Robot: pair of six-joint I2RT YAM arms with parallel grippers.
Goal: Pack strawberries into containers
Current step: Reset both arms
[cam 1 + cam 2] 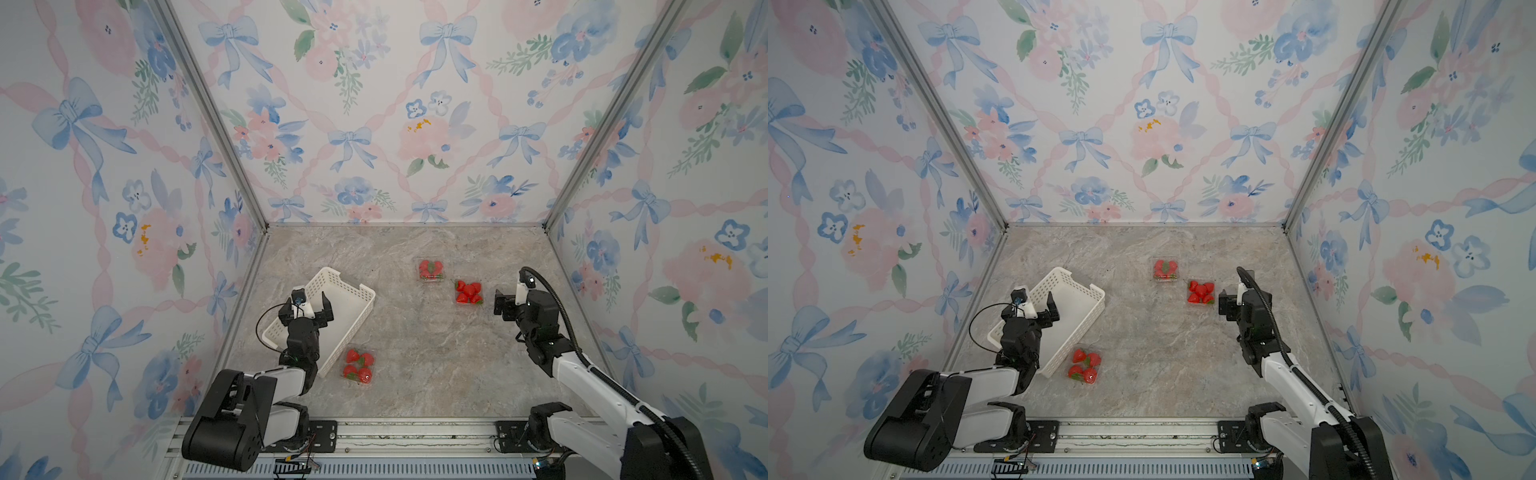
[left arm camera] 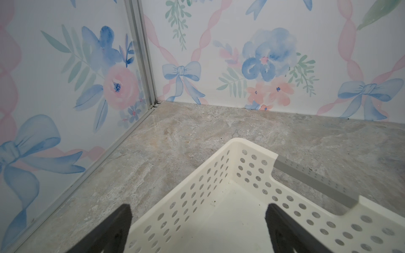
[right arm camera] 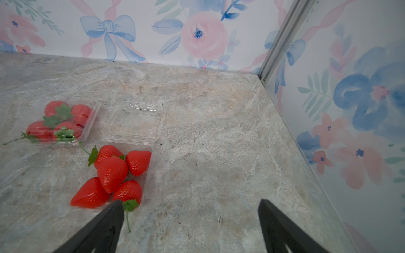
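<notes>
Three clear containers hold the strawberries. The far one [image 3: 94, 114] looks lidded over its berries [image 1: 430, 268]. A second container [image 3: 146, 184] has its lid [image 3: 134, 120] folded back and holds several strawberries [image 3: 112, 173] [image 1: 469, 293] [image 1: 1201, 292]. More strawberries [image 1: 359, 366] [image 1: 1086, 366] sit in the third container by the basket's near corner. My right gripper [image 1: 498, 304] [image 1: 1224, 303] [image 3: 190, 202] hangs open just right of the second container, one finger beside a berry's green cap. My left gripper [image 1: 307, 302] [image 1: 1034, 309] [image 2: 198, 208] is open and empty, straddling the basket's left wall.
The large white perforated basket [image 1: 353, 309] [image 2: 219, 175] lies at the left with nothing visible inside it. Floral walls enclose the marble table on three sides. An aluminium rail [image 1: 395, 432] with the arm bases runs along the front edge.
</notes>
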